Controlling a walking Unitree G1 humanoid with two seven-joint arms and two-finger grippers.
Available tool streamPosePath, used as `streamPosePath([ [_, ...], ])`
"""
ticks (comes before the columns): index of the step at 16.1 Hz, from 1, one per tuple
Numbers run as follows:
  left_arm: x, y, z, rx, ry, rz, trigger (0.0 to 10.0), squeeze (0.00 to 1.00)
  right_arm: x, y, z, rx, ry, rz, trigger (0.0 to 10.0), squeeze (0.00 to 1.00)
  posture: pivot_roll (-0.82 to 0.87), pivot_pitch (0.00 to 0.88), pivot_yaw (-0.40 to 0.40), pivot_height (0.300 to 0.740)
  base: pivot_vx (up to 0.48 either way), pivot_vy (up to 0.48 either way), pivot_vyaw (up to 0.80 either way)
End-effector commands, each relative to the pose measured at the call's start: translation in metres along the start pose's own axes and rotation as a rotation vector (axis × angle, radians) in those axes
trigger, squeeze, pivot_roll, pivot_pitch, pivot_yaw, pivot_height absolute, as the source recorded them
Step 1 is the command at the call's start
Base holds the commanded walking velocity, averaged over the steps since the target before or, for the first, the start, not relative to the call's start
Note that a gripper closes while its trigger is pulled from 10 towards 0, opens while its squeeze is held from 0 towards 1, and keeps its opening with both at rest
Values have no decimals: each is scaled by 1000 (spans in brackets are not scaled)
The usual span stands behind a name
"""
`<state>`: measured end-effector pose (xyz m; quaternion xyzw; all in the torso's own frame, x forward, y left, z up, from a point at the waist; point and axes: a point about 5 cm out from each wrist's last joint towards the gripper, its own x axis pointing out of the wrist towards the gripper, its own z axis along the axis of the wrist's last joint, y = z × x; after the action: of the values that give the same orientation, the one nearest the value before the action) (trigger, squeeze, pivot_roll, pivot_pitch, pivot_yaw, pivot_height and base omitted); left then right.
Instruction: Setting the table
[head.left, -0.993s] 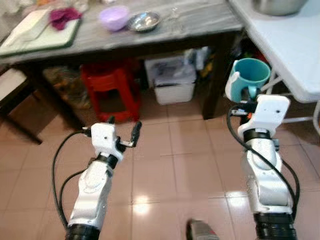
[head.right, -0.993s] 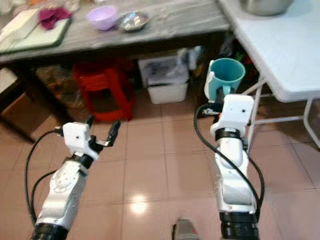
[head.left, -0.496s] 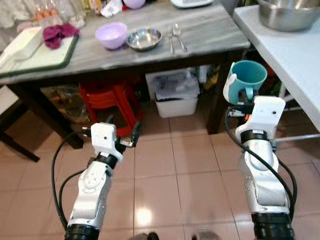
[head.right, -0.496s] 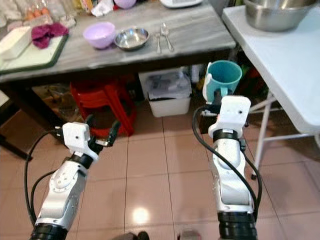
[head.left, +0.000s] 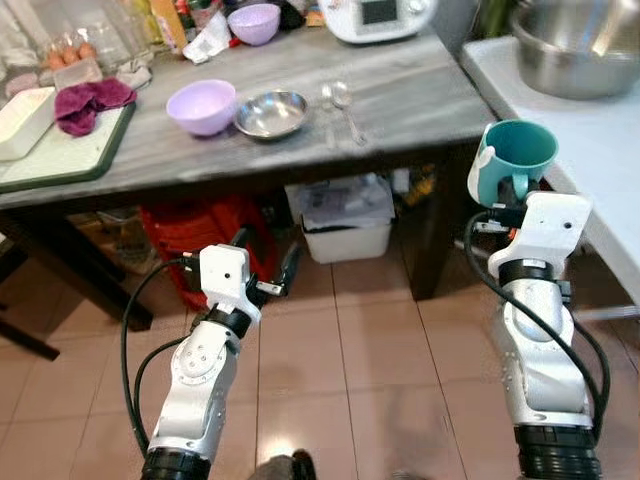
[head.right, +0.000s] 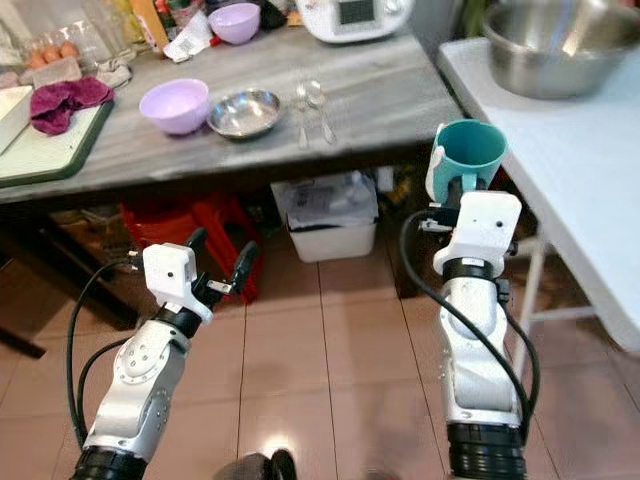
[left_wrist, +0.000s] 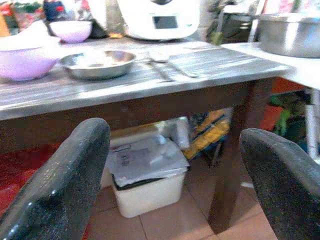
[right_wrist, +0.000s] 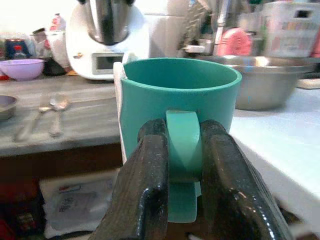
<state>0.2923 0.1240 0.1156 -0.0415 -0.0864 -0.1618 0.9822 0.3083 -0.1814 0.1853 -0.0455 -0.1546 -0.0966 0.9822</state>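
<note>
- The right gripper (right_wrist: 182, 165) was at the right of the frame, raised over the tiled floor (head.left: 380, 370), its jaws clamped on the handle of a teal mug (head.left: 515, 160).
- The teal mug stood upright in that grip, held in the air between the dark grey table (head.left: 420, 100) and a white table (head.left: 610, 150) at the right edge.
- The left gripper (head.left: 263, 267) was at lower centre-left, in front of the grey table's edge, jaws spread wide and holding nothing.
- On the grey table, in the upper middle of the frame, a lilac bowl (head.left: 201, 106) sat just beside a steel dish (head.left: 271, 113).
- Just right of the dish lay cutlery (head.left: 342, 104), probably a fork and a spoon, though it was small and hard to make out.
- A large steel bowl (head.left: 575, 55) sat on the white table, upper right.
- Under the grey table were a red stool (head.left: 200, 235) and a white bin (head.left: 347, 220).
</note>
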Motion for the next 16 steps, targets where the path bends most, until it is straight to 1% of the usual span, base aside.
streamPosePath([
  [1,-2,7,0,9,8,19,10000,0,0,6,6,4,-29,17,10000,0,-113,165,119,740,480,0,544],
  [5,-3,7,1,10,7,18,10000,0,0,6,6,8,-29,16,10000,0,-111,166,121,740,480,0,539],
  [11,-2,8,2,14,7,17,10000,0,0,6,6,6,-36,16,10000,0,-110,169,128,740,480,0,0],
  [14,-2,8,5,17,-2,19,10000,0,1,5,9,5,-53,13,10000,0,-110,169,129,740,480,0,577],
  [15,-1,9,12,19,-21,24,10000,0,1,6,16,-6,-81,16,10000,0,-111,170,129,740,356,0,0],
  [16,0,9,19,24,-46,23,10000,0,2,6,21,-20,-107,23,10000,0,-110,171,129,740,0,0,0],
])
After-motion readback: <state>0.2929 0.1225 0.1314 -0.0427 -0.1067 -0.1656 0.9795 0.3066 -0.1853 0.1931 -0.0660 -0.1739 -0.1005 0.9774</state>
